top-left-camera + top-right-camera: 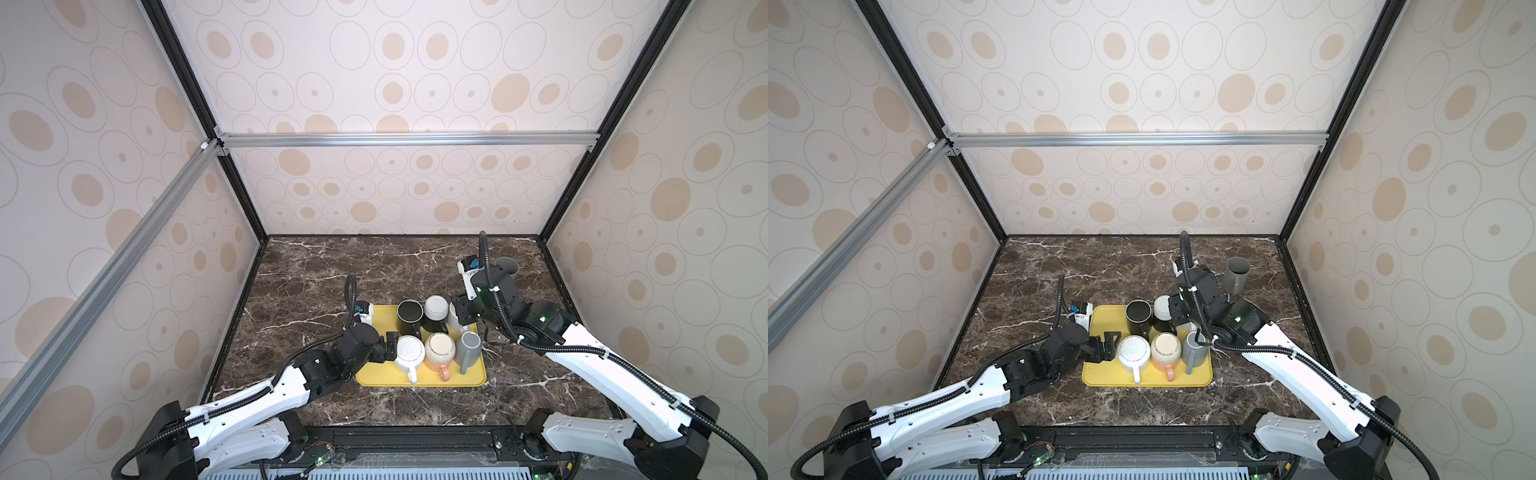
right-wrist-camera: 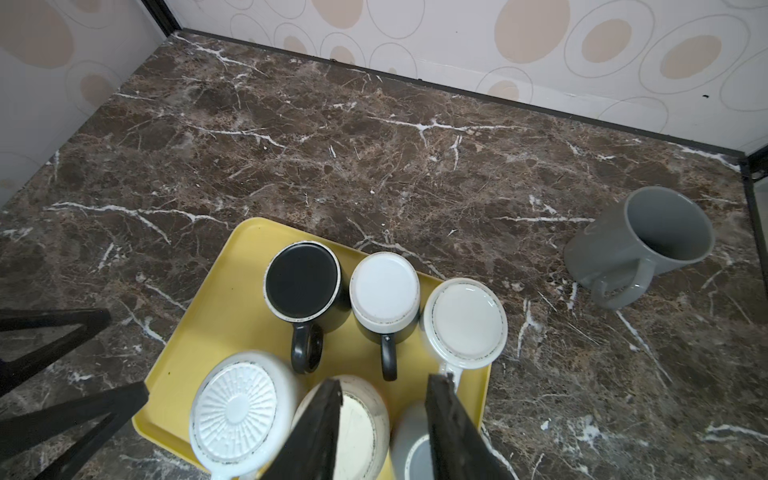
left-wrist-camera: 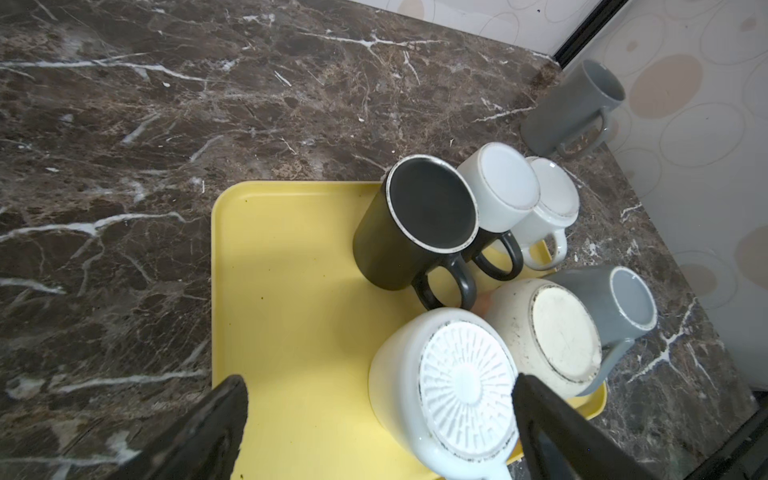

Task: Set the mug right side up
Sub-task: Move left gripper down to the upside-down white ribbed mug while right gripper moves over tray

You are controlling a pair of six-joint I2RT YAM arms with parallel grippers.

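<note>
Top view: six mugs [image 1: 1165, 348] upside down on the tray [image 1: 1100, 328], one grey mug [image 1: 1236, 276] upright on the table [image 1: 1059, 257]. Left wrist: left gripper [image 3: 378, 384] wide open beside the ribbed mug [image 3: 465, 390]. Right wrist: right gripper [image 2: 386, 382] narrow, empty, above the tray.

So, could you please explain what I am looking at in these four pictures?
These are two robot arms, each ending in a claw. Two pictures look down on the whole table; the other two come from cameras on the wrists. A yellow tray holds six mugs, all upside down, among them a ribbed mug. A seventh, grey mug stands upright on the table, off the tray. The left claw is wide open by the ribbed mug; the right claw hangs open over the tray. Neither holds anything.
</note>
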